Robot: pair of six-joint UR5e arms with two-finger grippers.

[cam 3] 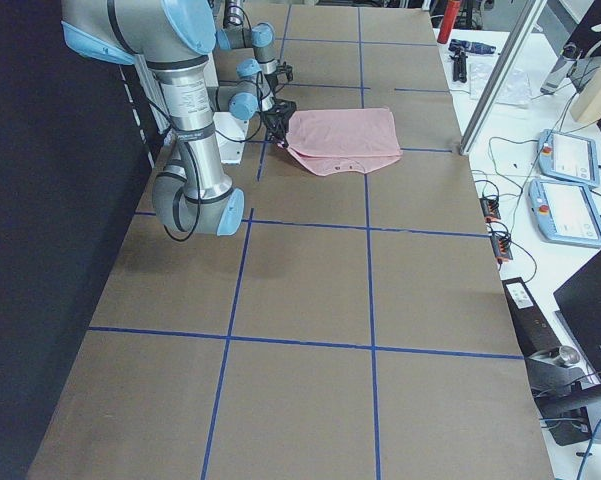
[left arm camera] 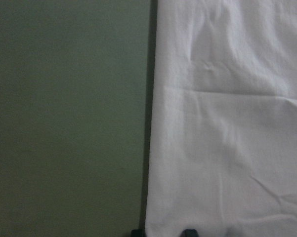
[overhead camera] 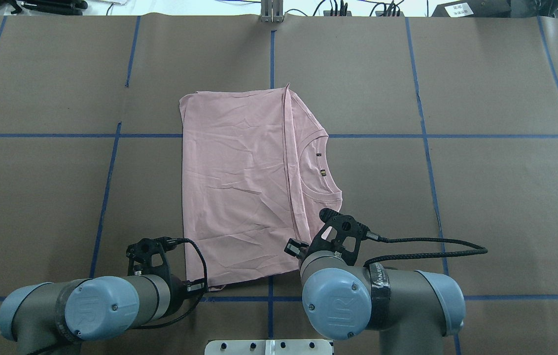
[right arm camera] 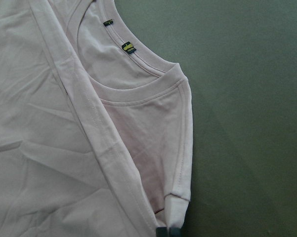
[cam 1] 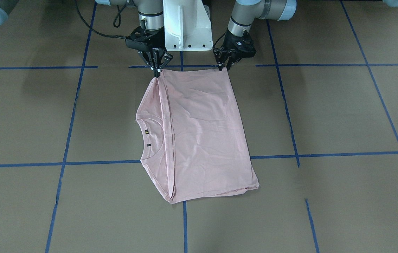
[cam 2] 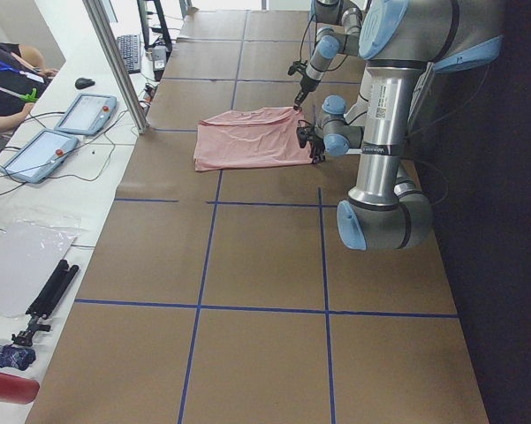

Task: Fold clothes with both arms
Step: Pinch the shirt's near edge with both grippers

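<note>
The pale pink T-shirt [cam 1: 199, 133] lies folded on the table with its plain back up; the cartoon print is hidden. Its ribbed collar [cam 1: 146, 137] shows on my right side, also in the right wrist view [right arm camera: 138, 91]. My right gripper [cam 1: 156, 72] is shut on the shirt's near corner by the folded sleeve, its tips together in the right wrist view [right arm camera: 167, 230]. My left gripper [cam 1: 224, 67] stands at the other near corner. Its tips show a little apart in the left wrist view [left arm camera: 162, 232], astride the shirt's edge [left arm camera: 227, 123].
The table is covered in brown paper [overhead camera: 481, 187] marked with blue tape lines [overhead camera: 269, 298]. The white pedestal base [cam 1: 187, 24] stands between the arms. Tablets, cables and an operator sit along the far side [cam 2: 62, 124].
</note>
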